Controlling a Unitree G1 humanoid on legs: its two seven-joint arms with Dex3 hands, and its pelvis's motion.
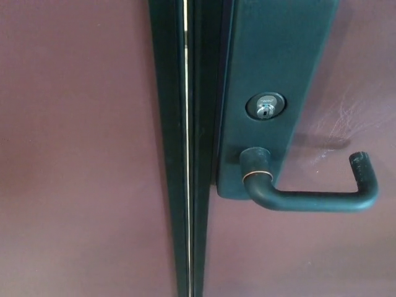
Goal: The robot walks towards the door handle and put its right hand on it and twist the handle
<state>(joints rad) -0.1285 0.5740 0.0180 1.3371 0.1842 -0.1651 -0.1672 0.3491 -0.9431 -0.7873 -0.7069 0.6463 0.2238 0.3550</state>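
So neither hand is in the shot right now, which means I can't tell whether the right one is spread, closed, or anything else, and there's no real hand-to-handle gap to read off. What I can say is where the target sits. The door handle (309,197) is in the lower right of the head view, so it's on the robot's right side, which suits the right arm. My guess is the hand has to come in from the right edge or from below.

Its long axis runs pretty much horizontal: a round neck comes out of the dark lock plate (278,55), bends, and the bar runs rightward to a short upturned tip. It looks level, not yet twisted.

Materials: the handle is matte black with a rubbery-looking coating and a thin brassy ring on the neck. A shiny metal keyhole (266,106) sits just above it in the plate. The door (80,154) is smooth maroon, with faint scuffs near the handle tip, and a dark frame strip (185,154) with a bright slit runs top to bottom.
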